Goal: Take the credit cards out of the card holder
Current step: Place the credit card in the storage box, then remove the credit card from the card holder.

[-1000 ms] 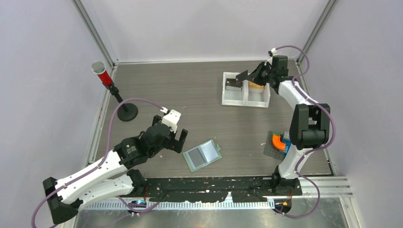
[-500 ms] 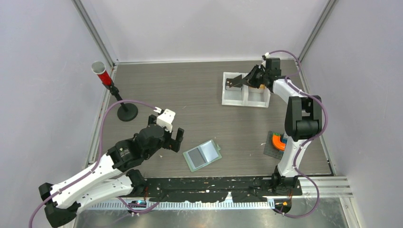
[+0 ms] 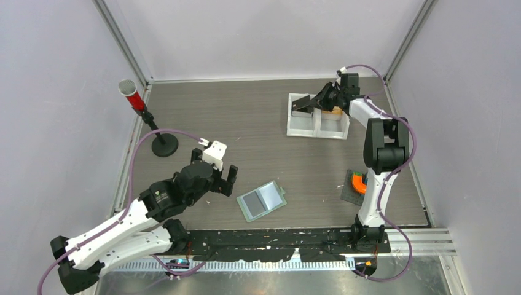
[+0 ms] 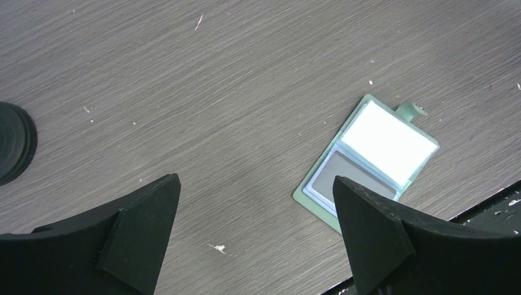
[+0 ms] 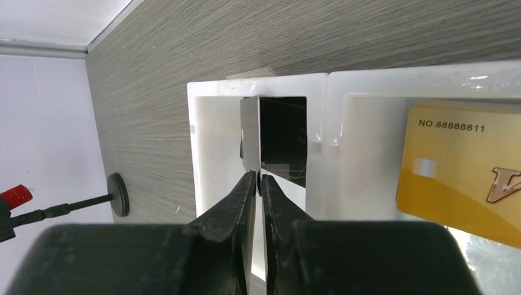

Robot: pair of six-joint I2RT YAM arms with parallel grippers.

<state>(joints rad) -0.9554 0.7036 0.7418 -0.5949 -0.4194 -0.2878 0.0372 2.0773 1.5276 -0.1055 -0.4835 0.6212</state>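
My right pincer point(image 5: 258, 181) was pressed almost together, its tips pinching the thin lower edge of a dark flat piece point(image 5: 282, 135) that stood on end just ahead of them, inside the left compartment of a white tray point(image 5: 203, 141). I could not tell whether that piece was one of the cards. To the right of those tips, in the tray's other compartment, stood the orange card point(image 5: 461, 178), leaning and free of any grip. My left pincer point(image 4: 255, 179) was spread wide and held nothing, hovering over the bare table point(image 4: 215, 92). The card holder point(image 4: 368, 163) lay open and face up ahead of it, just beyond its right finger, with the snap tab on the far side. One of its inner pockets shone white with glare and the other looked grey, so I could not say whether a card sat in either. I judged any card in there to be light, stiff and slick, best taken by whatever short edge stood proud of the pocket mouth and drawn out along the pocket, not lifted. The holder itself looked soft and light, and I expected it to slide or rise with the card unless my other pincer pinned one leaf to the table. A flat, shallow pinch would suit such a thin edge.
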